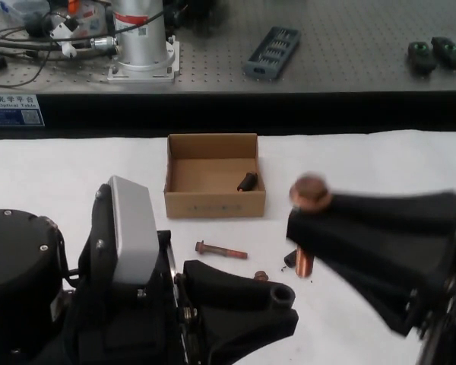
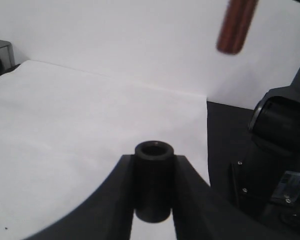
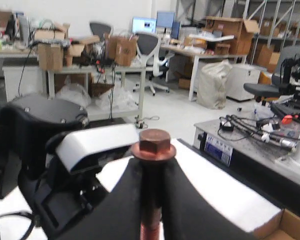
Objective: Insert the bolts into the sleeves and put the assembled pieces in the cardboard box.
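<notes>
The right pincer [image 3: 151,167] is gripping a bolt [image 3: 150,145] just under its head, with the shaft hanging down. The left pincer [image 2: 154,165] is clenching a sleeve [image 2: 153,185] upright, its bore facing up. The bolt tip is hovering higher than the bore and off to its right, not yet entered.

To seat it well, I judge the shaft is needing to line up square over the opening and then descend slowly, with the left arm holding steady. Any tilt is likely to be catching on the rim.

The left arm is reaching in low from the near left and the right arm higher from the right, both nearer than the box [image 1: 213,204]. A spare bolt [image 1: 220,249] is lying on the tabletop [image 1: 380,167].
</notes>
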### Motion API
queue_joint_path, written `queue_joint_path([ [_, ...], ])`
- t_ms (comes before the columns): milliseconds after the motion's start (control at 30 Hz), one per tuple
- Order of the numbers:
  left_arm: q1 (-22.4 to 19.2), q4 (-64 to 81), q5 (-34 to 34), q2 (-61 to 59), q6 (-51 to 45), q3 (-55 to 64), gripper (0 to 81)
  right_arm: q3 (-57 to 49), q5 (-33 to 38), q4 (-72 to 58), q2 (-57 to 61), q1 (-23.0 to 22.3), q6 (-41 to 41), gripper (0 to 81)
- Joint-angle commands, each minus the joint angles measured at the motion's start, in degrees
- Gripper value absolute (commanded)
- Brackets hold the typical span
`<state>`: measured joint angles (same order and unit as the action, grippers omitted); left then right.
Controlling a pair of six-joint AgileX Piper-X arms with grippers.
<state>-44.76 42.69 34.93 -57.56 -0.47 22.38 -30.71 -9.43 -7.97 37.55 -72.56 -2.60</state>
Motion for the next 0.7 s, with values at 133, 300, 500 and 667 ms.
queue_joint_path([
  [133, -0.29, 5.92, 1.35, 0.11, -2.53, 0.14, 0.6, 2.51, -0.3, -2.96, -0.28, 0.07, 0.56, 3.8],
  [300, -0.29, 6.32, 1.35, 0.11, -2.52, 0.14, 0.6, 5.95, -0.3, -7.3, -0.28, 0.07, 1.87, 3.8],
  [500, -0.29, 8.54, 1.8, 0.23, -4.31, 0.14, 0.6, 7.23, -0.75, -10.01, -0.01, 1.98, 1.73, 3.8],
  [667, -0.29, 8.79, 1.8, 0.23, -4.94, 0.14, 0.6, 7.23, 0.41, -13.99, 2.16, 4.6, 1.74, 3.8],
])
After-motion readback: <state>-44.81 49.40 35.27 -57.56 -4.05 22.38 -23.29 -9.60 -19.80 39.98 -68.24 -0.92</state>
